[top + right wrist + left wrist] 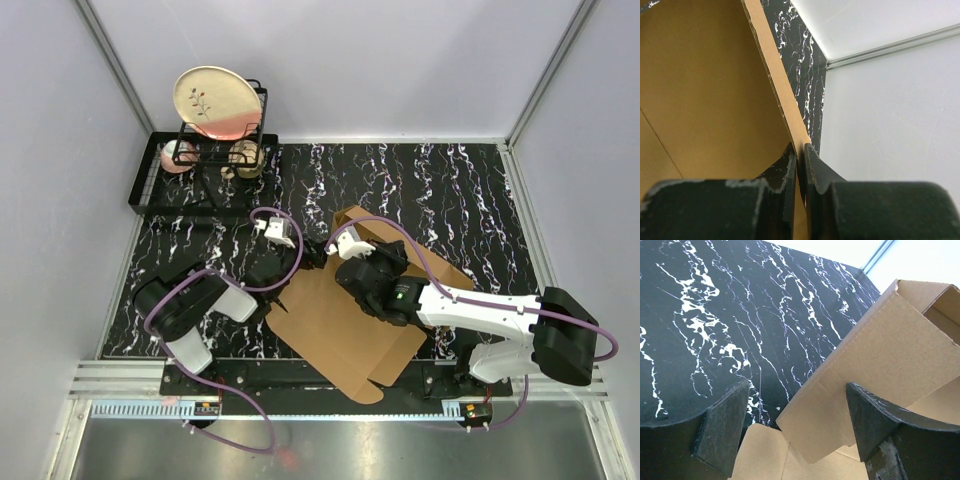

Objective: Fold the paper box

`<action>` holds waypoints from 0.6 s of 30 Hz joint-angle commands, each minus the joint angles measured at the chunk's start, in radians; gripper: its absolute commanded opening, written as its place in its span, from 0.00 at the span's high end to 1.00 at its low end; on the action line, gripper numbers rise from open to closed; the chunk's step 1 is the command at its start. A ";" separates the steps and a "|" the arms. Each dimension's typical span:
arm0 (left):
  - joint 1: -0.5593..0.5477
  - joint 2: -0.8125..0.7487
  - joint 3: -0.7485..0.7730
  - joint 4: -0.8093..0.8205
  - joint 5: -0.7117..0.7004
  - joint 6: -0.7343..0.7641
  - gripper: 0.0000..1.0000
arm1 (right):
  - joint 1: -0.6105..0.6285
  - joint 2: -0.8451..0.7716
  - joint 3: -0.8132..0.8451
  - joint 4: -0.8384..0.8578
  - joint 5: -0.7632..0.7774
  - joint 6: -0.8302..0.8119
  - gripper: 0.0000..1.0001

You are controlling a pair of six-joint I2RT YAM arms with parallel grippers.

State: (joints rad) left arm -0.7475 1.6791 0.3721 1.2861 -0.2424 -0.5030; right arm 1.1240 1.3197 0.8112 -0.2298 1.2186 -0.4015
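Brown paper box (700,90) pinched by right hand (801,152); left hand (797,390) open.

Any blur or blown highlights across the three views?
Top external: even light, sharp, the paper box well exposed. Left wrist: wall at top right blown out white, left gripper dark and soft. Right wrist: right gripper blurred up close, pinching the box's edge.

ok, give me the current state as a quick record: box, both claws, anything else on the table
paper box: brown cardboard, partly folded, some panels raised, the rest flat on the table
right claw: shut on the edge of a raised panel
left claw: open, facing a raised flap; contact not clear
far left corner: dish rack with a plate propped in it
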 commanded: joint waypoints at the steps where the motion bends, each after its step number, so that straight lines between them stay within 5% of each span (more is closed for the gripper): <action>1: 0.016 0.027 0.042 0.381 0.094 -0.019 0.20 | 0.010 -0.010 -0.017 0.014 -0.068 0.095 1.00; 18: 0.016 0.083 0.099 0.383 0.198 -0.037 0.19 | 0.037 0.047 -0.009 -0.043 -0.070 0.191 1.00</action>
State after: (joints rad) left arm -0.7361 1.7439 0.4294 1.2873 -0.0933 -0.5323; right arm 1.1374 1.3334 0.8108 -0.2497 1.2369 -0.3447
